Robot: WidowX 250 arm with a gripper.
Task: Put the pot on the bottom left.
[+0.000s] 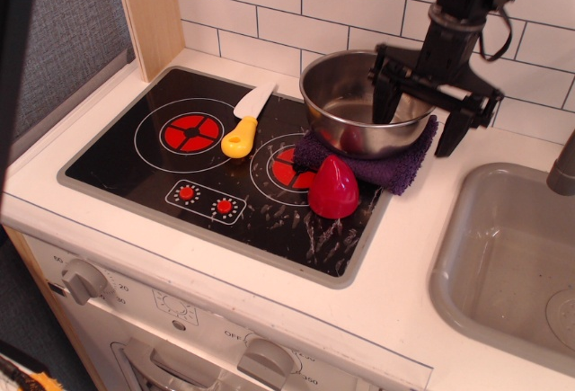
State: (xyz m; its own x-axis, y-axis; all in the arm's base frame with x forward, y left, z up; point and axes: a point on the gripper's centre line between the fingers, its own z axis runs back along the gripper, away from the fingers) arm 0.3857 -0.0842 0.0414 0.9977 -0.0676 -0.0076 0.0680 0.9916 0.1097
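Note:
The shiny steel pot [355, 108] sits on a purple cloth [395, 166] at the back right corner of the black stovetop [135, 162]. My black gripper [418, 117] is open over the pot's right rim. One finger [386, 85] reaches inside the pot. The other finger [456, 126] hangs outside it, above the counter to its right. The rim lies between them; I cannot tell whether either finger touches it.
A red cone-shaped object [333, 188] stands in front of the cloth by the right burner [286, 169]. A yellow-handled knife [245, 123] lies between the burners. The left burner [190, 131] is bare. A grey sink [512, 265] is at the right, a wooden post [148, 13] at the back left.

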